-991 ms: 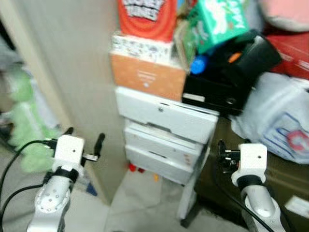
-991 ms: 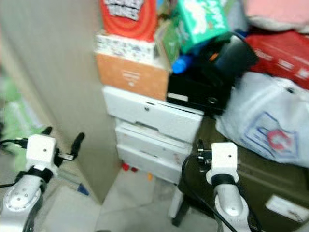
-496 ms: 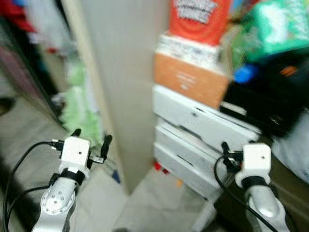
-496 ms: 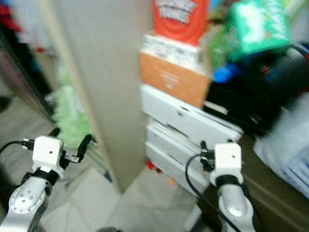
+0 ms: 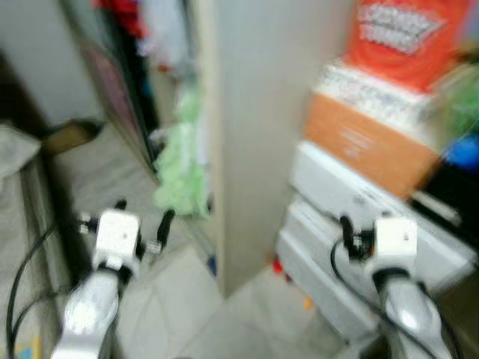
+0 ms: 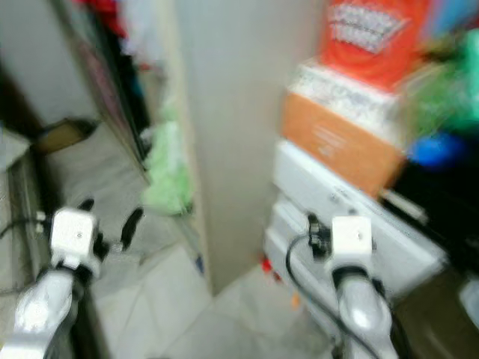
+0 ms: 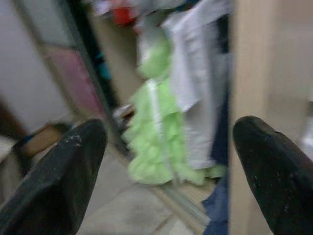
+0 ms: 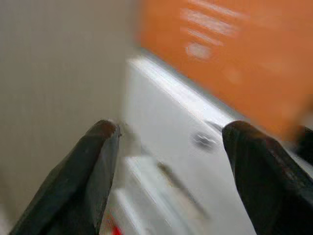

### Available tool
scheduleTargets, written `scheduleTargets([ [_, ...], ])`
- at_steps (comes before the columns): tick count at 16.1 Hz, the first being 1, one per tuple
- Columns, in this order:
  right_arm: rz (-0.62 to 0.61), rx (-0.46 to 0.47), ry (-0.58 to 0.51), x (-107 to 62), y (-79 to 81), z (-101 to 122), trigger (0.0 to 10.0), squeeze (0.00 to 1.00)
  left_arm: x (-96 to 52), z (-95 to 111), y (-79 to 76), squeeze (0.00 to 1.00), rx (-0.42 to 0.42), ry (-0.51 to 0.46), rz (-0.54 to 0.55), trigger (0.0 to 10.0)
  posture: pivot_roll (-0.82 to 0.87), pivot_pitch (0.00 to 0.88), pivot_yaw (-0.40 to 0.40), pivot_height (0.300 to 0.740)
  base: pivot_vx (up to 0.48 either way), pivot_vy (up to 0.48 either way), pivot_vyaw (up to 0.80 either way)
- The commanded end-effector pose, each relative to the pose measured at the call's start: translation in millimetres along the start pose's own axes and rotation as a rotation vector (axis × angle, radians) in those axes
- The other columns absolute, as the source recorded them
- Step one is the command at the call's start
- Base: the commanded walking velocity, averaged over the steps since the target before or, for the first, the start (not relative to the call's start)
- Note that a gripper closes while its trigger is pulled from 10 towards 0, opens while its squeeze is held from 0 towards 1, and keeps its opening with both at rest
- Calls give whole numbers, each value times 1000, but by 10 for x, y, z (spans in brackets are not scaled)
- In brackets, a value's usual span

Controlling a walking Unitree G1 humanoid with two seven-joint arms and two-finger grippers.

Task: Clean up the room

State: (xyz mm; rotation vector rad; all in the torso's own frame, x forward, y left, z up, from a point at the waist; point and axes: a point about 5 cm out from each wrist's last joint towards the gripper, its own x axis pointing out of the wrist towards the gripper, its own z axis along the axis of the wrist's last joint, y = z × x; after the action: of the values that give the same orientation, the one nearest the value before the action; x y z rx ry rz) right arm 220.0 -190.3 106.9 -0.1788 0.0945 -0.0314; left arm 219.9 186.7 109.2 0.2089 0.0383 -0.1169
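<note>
The head views are blurred: a tall beige panel (image 5: 254,134) stands in the middle, with a pale green frilly garment (image 5: 183,168) hanging just to its left, and to its right a white drawer unit (image 5: 337,217) carrying an orange box (image 5: 367,142) and a red package (image 5: 397,37) stacked above it. The left gripper (image 7: 166,161) is held low at the near left, its fingers (image 7: 58,171) spread apart and empty, aimed at the green garment and the white cloth (image 7: 195,83) beside it. The right gripper (image 8: 166,176) is held in front of the white drawers at the near right, its fingers (image 8: 264,176) likewise apart with nothing between them, facing the drawer front just below the orange box.
</note>
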Motion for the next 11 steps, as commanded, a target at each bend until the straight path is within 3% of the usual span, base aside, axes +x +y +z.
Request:
scheduleTargets([
  [1,0,5,6,5,-16,-11,10000,0,9,-3,-12,0,1,5,-3,10000,-52,0,-54,740,0,0,800],
  [11,26,17,6,19,-13,-14,10000,0,15,-8,-11,0,-19,10,40,10000,-53,0,-58,740,0,0,800],
])
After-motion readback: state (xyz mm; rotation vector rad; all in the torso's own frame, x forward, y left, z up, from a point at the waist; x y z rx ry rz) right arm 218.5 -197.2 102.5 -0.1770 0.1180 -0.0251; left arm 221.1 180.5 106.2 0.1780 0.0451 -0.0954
